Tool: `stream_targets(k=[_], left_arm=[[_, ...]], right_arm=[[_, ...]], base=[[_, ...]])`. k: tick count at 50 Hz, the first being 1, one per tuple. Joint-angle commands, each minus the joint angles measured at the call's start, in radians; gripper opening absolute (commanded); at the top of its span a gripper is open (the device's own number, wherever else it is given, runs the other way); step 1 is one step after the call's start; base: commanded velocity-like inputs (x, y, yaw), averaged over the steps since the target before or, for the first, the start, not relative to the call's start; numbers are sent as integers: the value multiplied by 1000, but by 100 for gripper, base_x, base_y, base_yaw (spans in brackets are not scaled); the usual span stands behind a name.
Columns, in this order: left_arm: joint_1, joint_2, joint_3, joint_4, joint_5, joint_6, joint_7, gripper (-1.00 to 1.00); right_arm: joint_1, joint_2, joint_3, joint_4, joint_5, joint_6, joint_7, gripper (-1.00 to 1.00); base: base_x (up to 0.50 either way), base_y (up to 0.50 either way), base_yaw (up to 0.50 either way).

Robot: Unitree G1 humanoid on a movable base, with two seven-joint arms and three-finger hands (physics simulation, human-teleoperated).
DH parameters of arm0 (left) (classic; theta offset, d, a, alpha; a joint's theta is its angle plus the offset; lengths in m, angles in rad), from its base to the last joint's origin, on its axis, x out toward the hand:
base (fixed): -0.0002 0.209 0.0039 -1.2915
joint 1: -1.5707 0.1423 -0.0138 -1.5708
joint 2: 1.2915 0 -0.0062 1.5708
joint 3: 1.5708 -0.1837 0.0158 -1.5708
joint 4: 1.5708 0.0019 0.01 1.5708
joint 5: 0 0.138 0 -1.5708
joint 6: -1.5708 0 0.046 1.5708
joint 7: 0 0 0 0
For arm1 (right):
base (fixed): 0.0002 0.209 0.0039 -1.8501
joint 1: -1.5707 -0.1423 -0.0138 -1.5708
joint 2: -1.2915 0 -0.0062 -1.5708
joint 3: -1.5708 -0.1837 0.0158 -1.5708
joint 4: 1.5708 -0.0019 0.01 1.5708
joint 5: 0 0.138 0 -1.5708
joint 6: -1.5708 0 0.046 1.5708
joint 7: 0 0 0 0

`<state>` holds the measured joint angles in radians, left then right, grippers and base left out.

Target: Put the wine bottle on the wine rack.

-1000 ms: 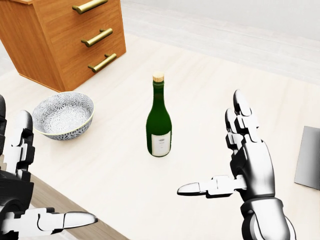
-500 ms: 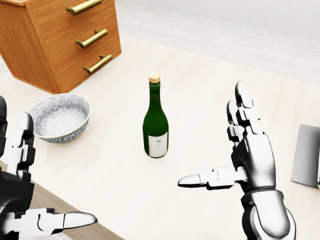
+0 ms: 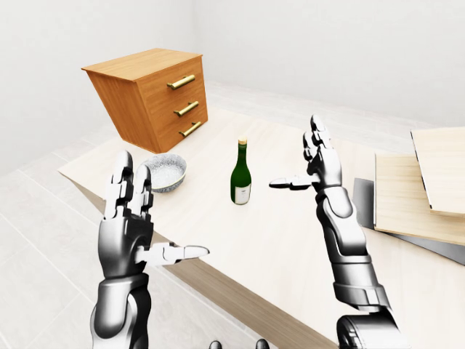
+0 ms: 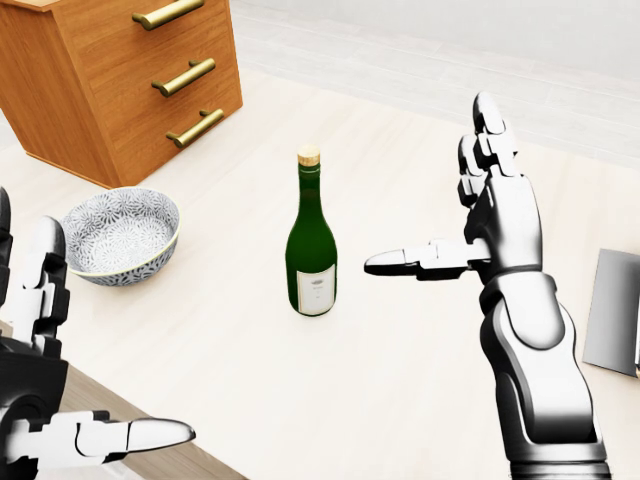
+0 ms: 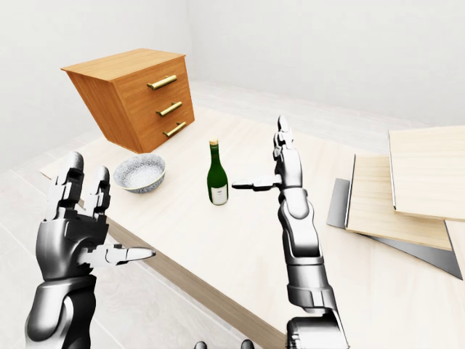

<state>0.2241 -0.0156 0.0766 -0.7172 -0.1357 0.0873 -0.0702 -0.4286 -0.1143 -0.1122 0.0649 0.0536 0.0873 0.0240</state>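
Corked wine bottle (image 4: 311, 245) upright nr bowl (image 4: 120, 235)

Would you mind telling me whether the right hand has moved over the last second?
Yes. In the head view, the right hand has risen toward the top, its thumb now level with the wine bottle body instead of below its base.

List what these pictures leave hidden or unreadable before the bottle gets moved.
- Wine rack: in no full view.
- White label on the green glass wine bottle: print too small to read, head view.
- Grey flat panel: cut by the head view's right edge.
- Pale wooden boards: cut by the right-eye view's right edge, purpose unclear.
- Left hand: partly cut by the head view's left edge.
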Motion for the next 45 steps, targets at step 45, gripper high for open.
stream_targets(k=[45], left_arm=[[-7,-1,11,8,-19,0,11,100]], right_arm=[[-695,-10,16,1104,-5,-55,-55,100]], base=[[0,0,0]])
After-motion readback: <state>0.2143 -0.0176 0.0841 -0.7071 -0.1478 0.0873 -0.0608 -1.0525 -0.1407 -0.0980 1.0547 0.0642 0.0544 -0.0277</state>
